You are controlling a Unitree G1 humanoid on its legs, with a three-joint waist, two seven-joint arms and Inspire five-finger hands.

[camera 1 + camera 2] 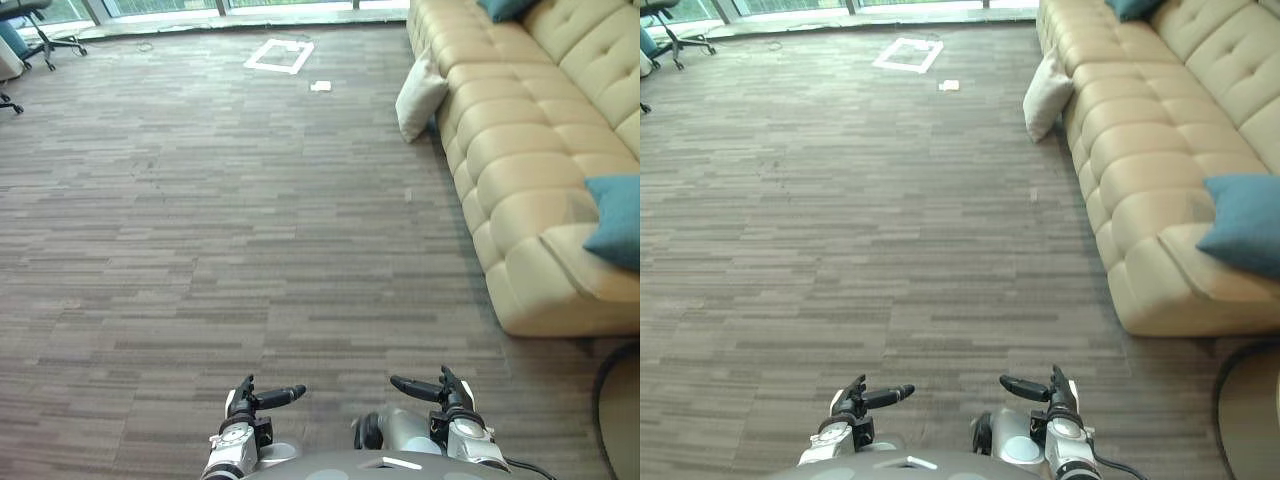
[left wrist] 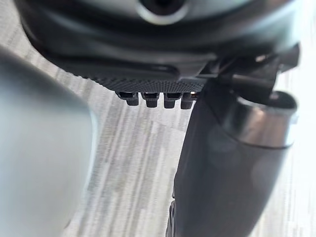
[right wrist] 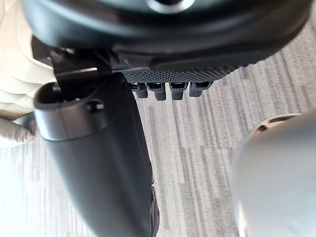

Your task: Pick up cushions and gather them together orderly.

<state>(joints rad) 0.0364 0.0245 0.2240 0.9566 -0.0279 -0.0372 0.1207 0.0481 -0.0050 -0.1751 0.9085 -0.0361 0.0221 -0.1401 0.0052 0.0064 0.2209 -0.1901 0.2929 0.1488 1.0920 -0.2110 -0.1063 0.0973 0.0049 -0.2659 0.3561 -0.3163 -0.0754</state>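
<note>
Empty, with fingers (image 1: 283,394) straight: left hand (image 1: 248,402), right hand (image 1: 440,390), both near. Far right, leaning on sofa (image 1: 520,200): white cushion (image 1: 419,95), closer to right hand.

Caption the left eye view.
Left hand and right hand open, empty; white cushion leans against sofa, teal cushion on it.

Your head pair looked down across carpet (image 1: 250,220) to the sofa (image 1: 520,180); wrist cameras faced that carpet closely, the right sharing the white cushion (image 1: 420,95).
</note>
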